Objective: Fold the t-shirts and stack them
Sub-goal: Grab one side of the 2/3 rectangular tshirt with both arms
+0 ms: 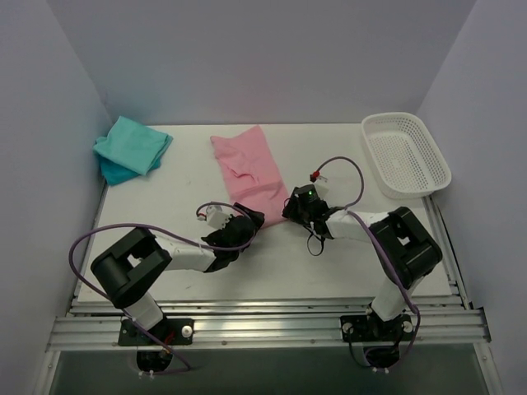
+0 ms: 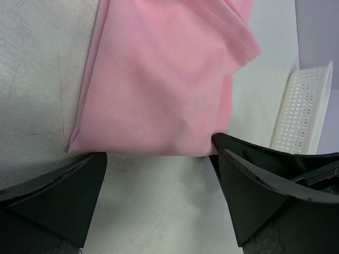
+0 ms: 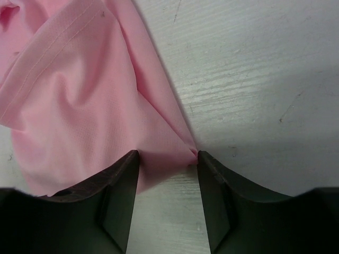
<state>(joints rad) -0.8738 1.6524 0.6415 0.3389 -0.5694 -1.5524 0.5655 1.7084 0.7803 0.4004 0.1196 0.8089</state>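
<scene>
Light pink t-shirt (image 1: 251, 169), folded strip at frame centre, long axis running from upper centre down to both arms, equally near: left gripper (image 2: 159, 154) jaws wide apart just short of the near hem, right gripper (image 3: 168, 153) jaws parted astride its corner.

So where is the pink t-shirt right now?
The pink t-shirt lies mid-table in the top view, between the teal t-shirts (left) and the white basket (right), near edge at the left gripper and right gripper.

Left claw (image 1: 247, 219) and right claw (image 1: 294, 206) sit at the pink t-shirt (image 1: 251, 163).
</scene>
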